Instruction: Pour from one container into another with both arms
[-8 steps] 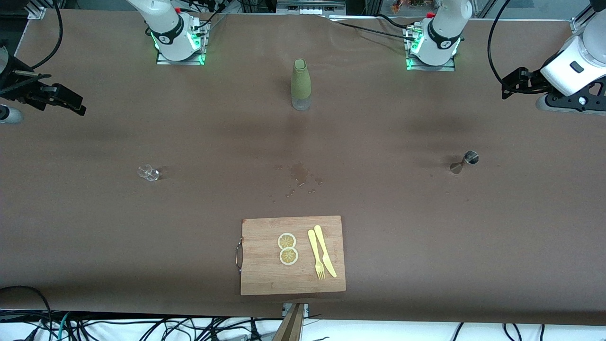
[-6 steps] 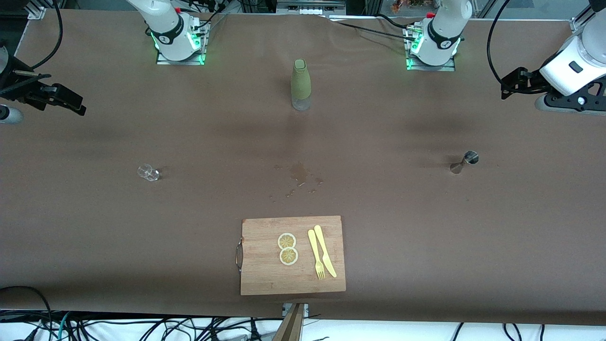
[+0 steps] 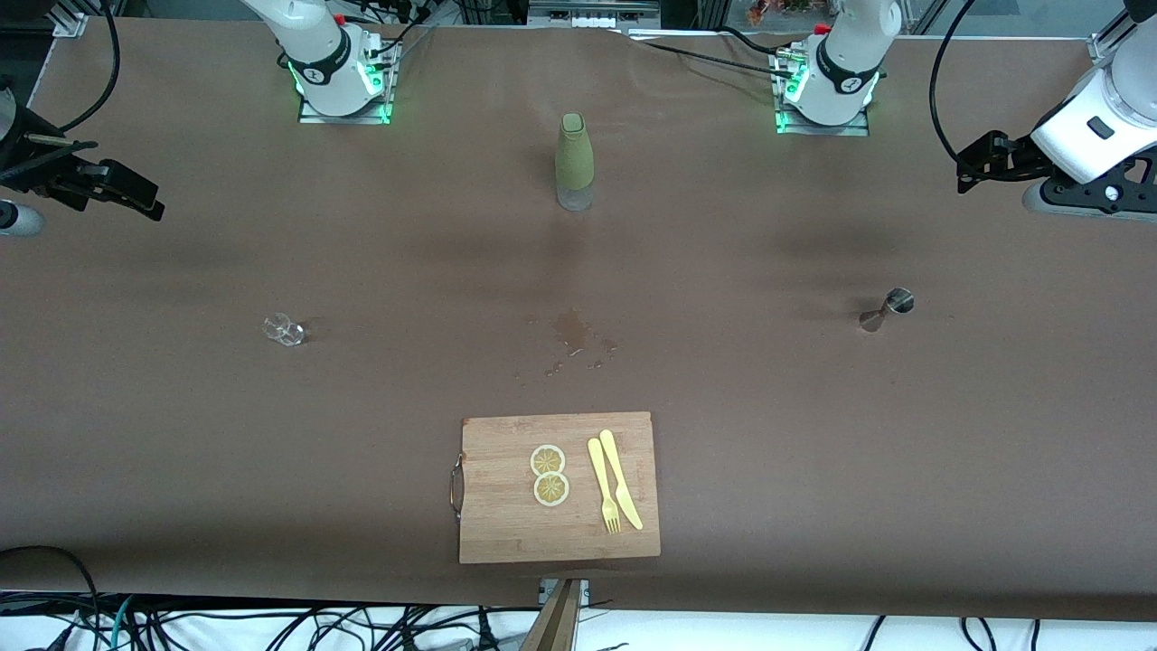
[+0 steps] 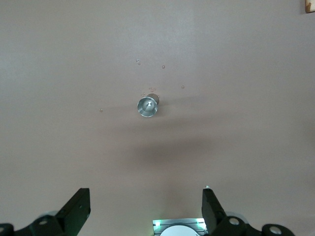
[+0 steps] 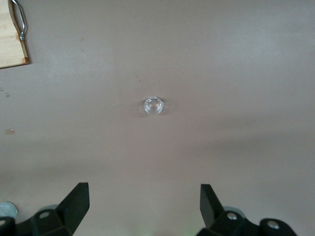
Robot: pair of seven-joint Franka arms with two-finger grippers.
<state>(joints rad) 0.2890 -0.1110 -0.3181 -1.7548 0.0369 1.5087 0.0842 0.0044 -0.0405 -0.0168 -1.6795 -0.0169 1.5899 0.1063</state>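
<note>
We are seeing both arms waiting, pulled out to the ends of the brown surface [image 3: 813, 470]. The left tool [image 4: 143, 209] is hanging high over the metal jigger [image 3: 888, 307], its fingers [image 4: 78, 206] standing wide apart with nothing between them. The right tool [image 5: 142, 206] is hanging high over the small clear glass [image 3: 284, 329], likewise spread wide and holding nothing.

The front view is giving us what the wrist views are missing: the green bottle [image 3: 574, 161] standing upright between the two bases, the wet patch [image 3: 571, 331] nearer the camera than it, and the wooden cutting board [image 3: 506, 533] nearer still, carrying two lemon slices [image 3: 549, 475], a yellow fork [image 3: 603, 484] and a yellow knife [image 3: 621, 477].

The left wrist view is looking straight down into the jigger's open cup and is catching small droplets [image 4: 163, 67] around it. The right wrist view is catching only the board's corner with its metal handle [image 5: 17, 18].
</note>
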